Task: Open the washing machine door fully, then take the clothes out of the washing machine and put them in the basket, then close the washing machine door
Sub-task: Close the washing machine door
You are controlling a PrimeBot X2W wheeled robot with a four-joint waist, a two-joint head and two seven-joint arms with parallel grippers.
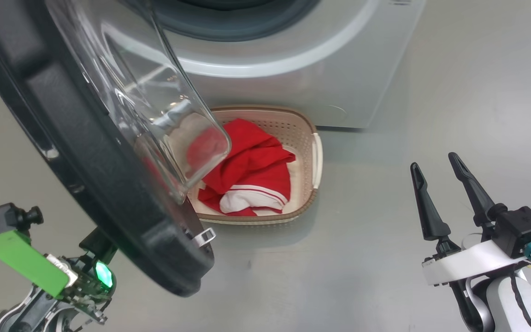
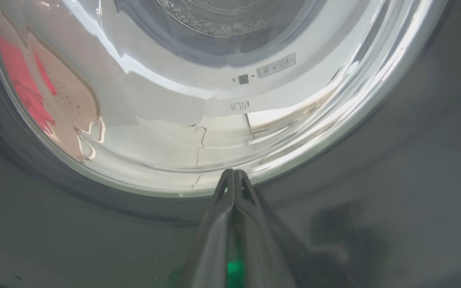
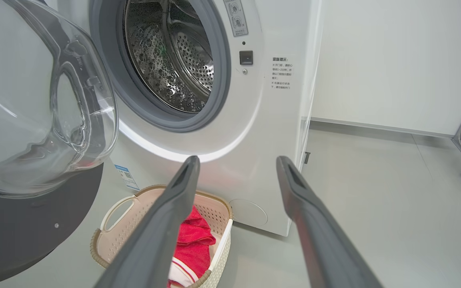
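The big round glossy black washing machine door (image 1: 85,175) stands open, its outer face straight ahead of the left fingers (image 2: 219,216), which are pressed together. Red white-striped clothes (image 1: 251,161) lie in the cream perforated basket (image 1: 270,109). The right fingers (image 1: 427,203), spread apart, are farther from the door.

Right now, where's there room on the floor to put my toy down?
Bare floor lies between the basket and the right gripper, and more beside the washing machine. It's crowded by the open washing machine door, where the basket holds the clothes.
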